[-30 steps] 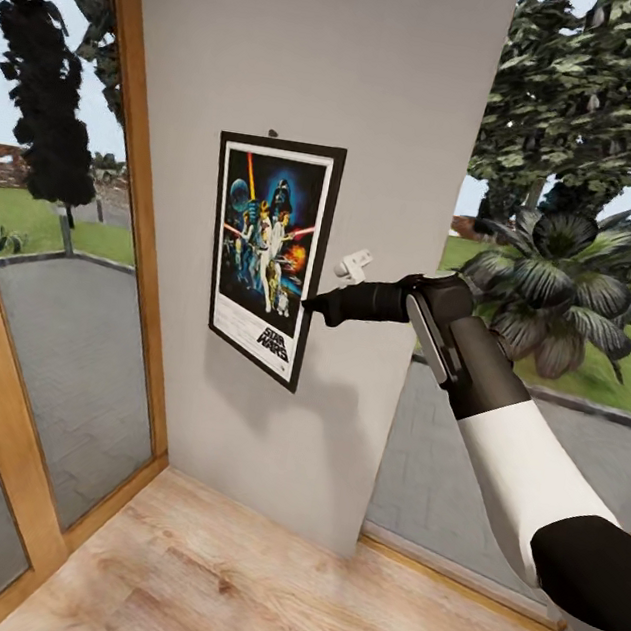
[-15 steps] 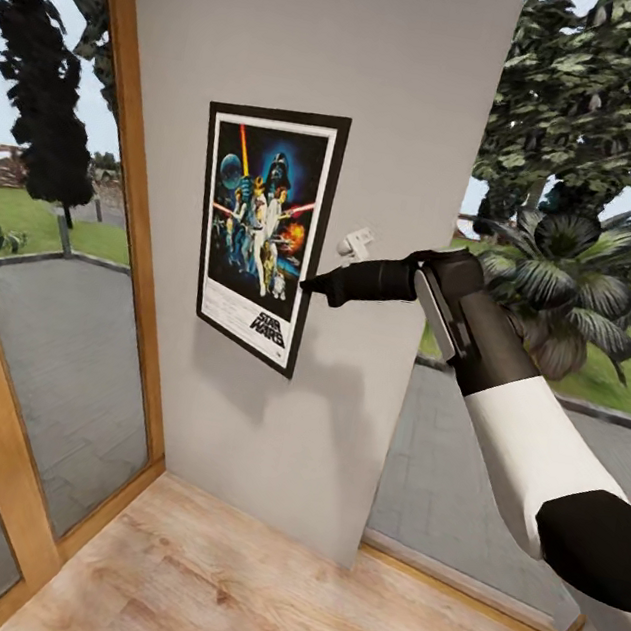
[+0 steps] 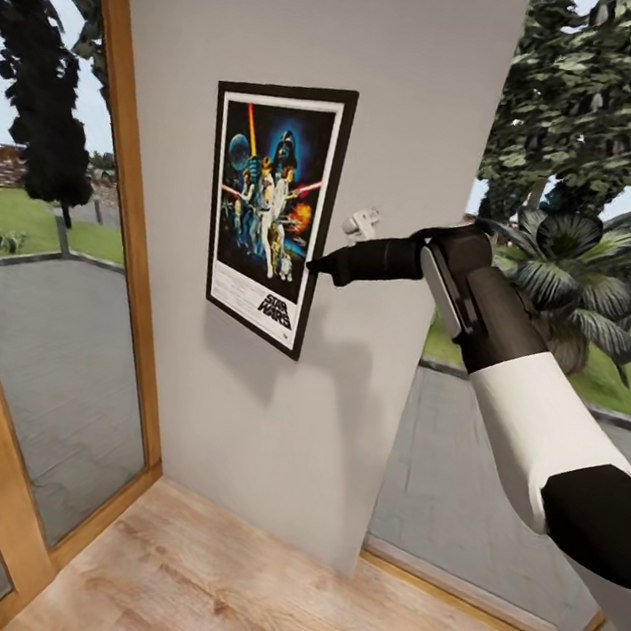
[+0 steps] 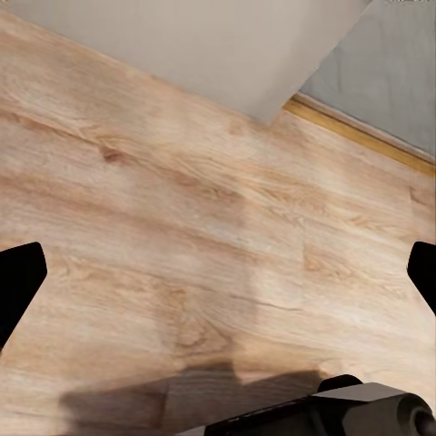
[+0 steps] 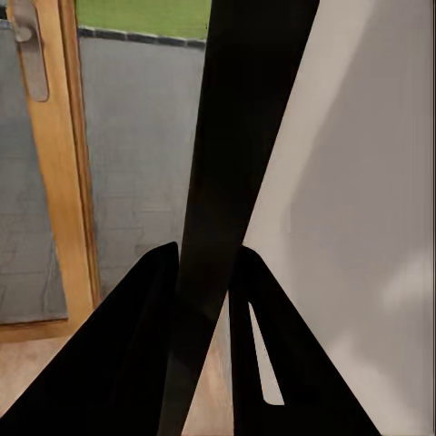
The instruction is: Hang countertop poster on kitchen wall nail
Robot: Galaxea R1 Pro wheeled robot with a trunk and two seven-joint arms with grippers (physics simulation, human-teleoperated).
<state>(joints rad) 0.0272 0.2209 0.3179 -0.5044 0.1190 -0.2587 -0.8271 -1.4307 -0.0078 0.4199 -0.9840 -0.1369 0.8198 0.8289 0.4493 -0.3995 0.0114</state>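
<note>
At the wall: hang step, right end effector (image 3: pixel 315 264) pinching poster (image 3: pixel 269 209) edge.
Next: seat top edge on a nail, none visible; then release.

Poster (image 3: pixel 273 210) (black frame, Star Wars artwork) held just off grey wall, slightly tilted, right edge pinched.

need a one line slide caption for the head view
Right gripper pinches the framed poster by its right edge, holding it just in front of the grey wall between the glazed door and window.
</note>
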